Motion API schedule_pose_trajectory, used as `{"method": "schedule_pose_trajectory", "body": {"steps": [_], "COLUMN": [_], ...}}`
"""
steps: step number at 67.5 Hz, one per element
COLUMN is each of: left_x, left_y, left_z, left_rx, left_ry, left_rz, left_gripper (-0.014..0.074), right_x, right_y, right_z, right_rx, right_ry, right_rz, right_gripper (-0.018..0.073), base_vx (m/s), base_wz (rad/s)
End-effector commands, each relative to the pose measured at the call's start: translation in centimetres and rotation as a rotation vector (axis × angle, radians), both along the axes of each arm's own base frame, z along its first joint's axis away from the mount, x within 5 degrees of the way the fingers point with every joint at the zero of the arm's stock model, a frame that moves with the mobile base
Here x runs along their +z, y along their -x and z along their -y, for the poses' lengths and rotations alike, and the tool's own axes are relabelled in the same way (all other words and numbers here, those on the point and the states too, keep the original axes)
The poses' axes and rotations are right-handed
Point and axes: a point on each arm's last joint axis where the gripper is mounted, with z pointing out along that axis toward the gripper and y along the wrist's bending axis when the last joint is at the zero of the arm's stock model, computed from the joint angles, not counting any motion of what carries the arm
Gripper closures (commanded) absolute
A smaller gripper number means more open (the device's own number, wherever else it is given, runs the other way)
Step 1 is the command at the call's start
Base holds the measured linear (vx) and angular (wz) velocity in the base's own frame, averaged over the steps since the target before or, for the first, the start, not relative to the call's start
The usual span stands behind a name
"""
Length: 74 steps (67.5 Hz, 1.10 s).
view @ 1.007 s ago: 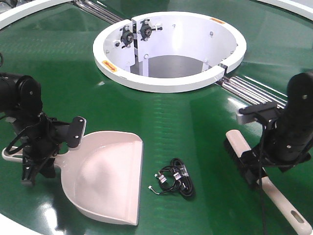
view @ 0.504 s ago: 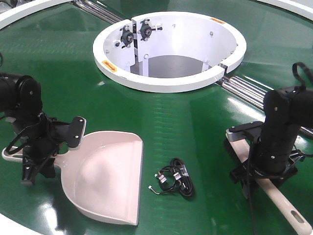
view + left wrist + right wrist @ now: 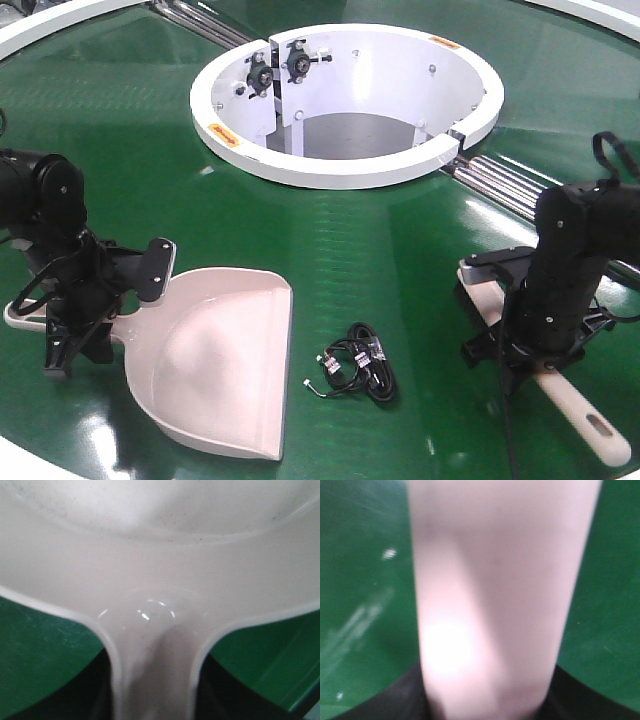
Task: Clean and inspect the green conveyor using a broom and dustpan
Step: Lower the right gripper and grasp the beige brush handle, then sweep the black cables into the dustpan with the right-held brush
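On the green conveyor (image 3: 380,230), the dustpan (image 3: 225,350) is clamped by the left claw (image 3: 97,312). The right claw (image 3: 530,350) is closed on the broom (image 3: 578,412).

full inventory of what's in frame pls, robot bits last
green conveyor: 1, dark green with a white outer rim, fills the scene.
white ring opening: 1, white, upper centre of the belt.
steel rollers: 2 seams visible, silver, upper left and right of the ring.
dustpan: 1, cream, lower left on the belt, lip facing the cable.
black cable bundle: 1, black with white tags, between dustpan and broom.
broom: 1, cream with dark bristles, lower right, lying on the belt.
left gripper: 1, black, shut on the dustpan handle.
right gripper: 1, black, shut on the broom handle.
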Motion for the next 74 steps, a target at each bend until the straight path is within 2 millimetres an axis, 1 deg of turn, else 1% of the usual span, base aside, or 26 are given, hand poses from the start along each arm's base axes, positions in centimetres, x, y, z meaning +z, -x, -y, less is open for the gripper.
{"method": "schedule_pose_trajectory", "body": {"steps": [1, 7, 15, 21, 25, 35, 37, 46, 55, 65, 74], "left_x": [2.0, 2.0, 2.0, 2.0, 2.0, 2.0, 2.0, 2.0, 2.0, 2.0, 2.0], "left_y": [-0.1, -0.1, -0.1, -0.1, -0.1, -0.1, -0.1, -0.1, -0.1, -0.1, -0.1], "left_z": [0.3, 0.3, 0.3, 0.3, 0.3, 0.3, 0.3, 0.3, 0.3, 0.3, 0.3], "left_rx": [0.013, 0.013, 0.013, 0.013, 0.013, 0.013, 0.013, 0.013, 0.013, 0.013, 0.013], "left_ry": [0.030, 0.030, 0.030, 0.030, 0.030, 0.030, 0.030, 0.030, 0.030, 0.030, 0.030], "left_rz": [0.066, 0.066, 0.066, 0.066, 0.066, 0.066, 0.066, 0.066, 0.066, 0.066, 0.066], "left_gripper": [0.0604, 0.0604, 0.0604, 0.0604, 0.0604, 0.0604, 0.0604, 0.0604, 0.0604, 0.0604, 0.0603], "right_x": [3.3, 4.7, 6.5, 7.6, 7.9, 7.7, 7.7, 7.6, 7.0, 5.7, 4.6], "right_y": [0.1, 0.5, 1.5, 2.4, 3.0, 4.5, 4.9, 5.7, 5.8, 5.7, 5.6], "right_z": [0.0, 0.0, -0.5, -1.5, -2.3, -5.2, -6.1, -8.3, -8.9, -9.0, -9.4], "right_rx": [-0.016, -0.043, -0.052, -0.053, -0.046, -0.020, -0.018, -0.027, -0.090, -0.124, -0.141], "right_ry": [-0.020, -0.038, -0.048, -0.055, -0.056, -0.055, -0.061, -0.096, -0.092, -0.046, -0.038], "right_rz": [0.115, 0.157, 0.205, 0.216, 0.204, 0.153, 0.150, 0.152, 0.115, 0.037, -0.032], "right_gripper": [0.0570, 0.0568, 0.0565, 0.0564, 0.0564, 0.0564, 0.0564, 0.0564, 0.0564, 0.0564, 0.0564], "base_vx": [0.00, 0.00, 0.00, 0.00, 0.00, 0.00, 0.00, 0.00, 0.00, 0.00, 0.00], "base_wz": [0.00, 0.00, 0.00, 0.00, 0.00, 0.00, 0.00, 0.00, 0.00, 0.00, 0.00]}}
